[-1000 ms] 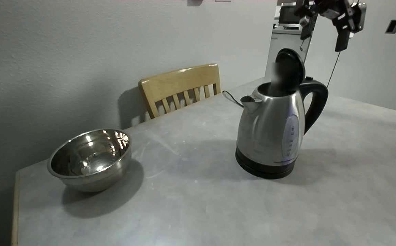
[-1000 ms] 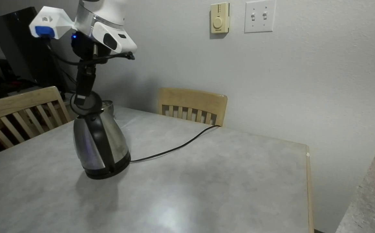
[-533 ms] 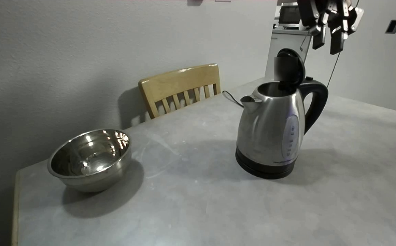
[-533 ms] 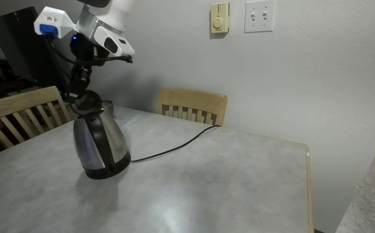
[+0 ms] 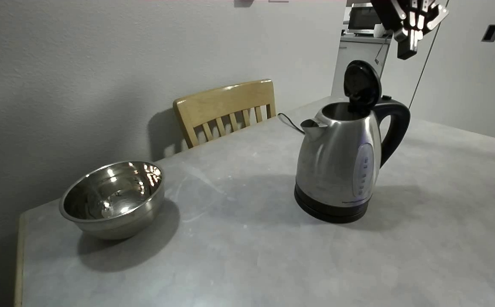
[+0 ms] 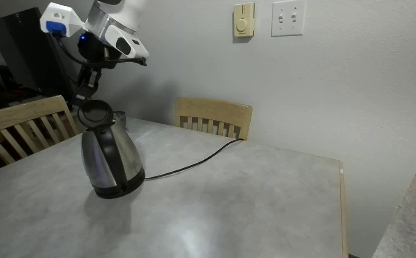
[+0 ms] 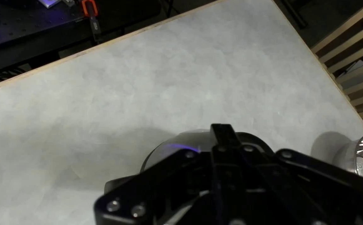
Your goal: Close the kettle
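The brushed-steel kettle [image 5: 337,166] stands upright on the table, with its black lid [image 5: 362,83] swung up near vertical and its mouth uncovered. Its curved black handle [image 5: 397,123] is on the side away from the spout. My gripper [image 5: 407,52] hangs higher than the raised lid, off to its handle side, with a visible gap between them. In another exterior view the fingertips of the gripper [image 6: 80,98] appear just up and left of the lid [image 6: 95,113]. The wrist view shows both fingers pressed together, nothing between them, covering much of the kettle [image 7: 175,150].
A round steel bowl [image 5: 115,204] sits on the same table [image 5: 230,264], on the spout side. A black cord [image 6: 197,163] runs from the kettle base toward the wall. Wooden chairs [image 6: 211,111] stand along the table's edges.
The gripper's fingers, wide apart a second ago, have come together. The gripper has shifted slightly left in an exterior view, off the front of the lid. Kettle and lid have not moved.
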`<act>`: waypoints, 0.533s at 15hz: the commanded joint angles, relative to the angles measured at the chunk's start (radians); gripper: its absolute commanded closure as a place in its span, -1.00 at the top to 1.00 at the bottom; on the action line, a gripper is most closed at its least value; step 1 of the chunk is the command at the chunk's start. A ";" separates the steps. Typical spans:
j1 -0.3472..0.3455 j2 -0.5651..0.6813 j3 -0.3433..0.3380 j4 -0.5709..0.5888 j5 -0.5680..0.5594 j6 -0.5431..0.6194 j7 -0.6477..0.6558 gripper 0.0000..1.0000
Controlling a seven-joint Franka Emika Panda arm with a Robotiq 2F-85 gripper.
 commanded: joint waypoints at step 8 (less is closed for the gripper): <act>0.000 0.198 0.040 0.229 0.002 -0.133 0.098 -1.00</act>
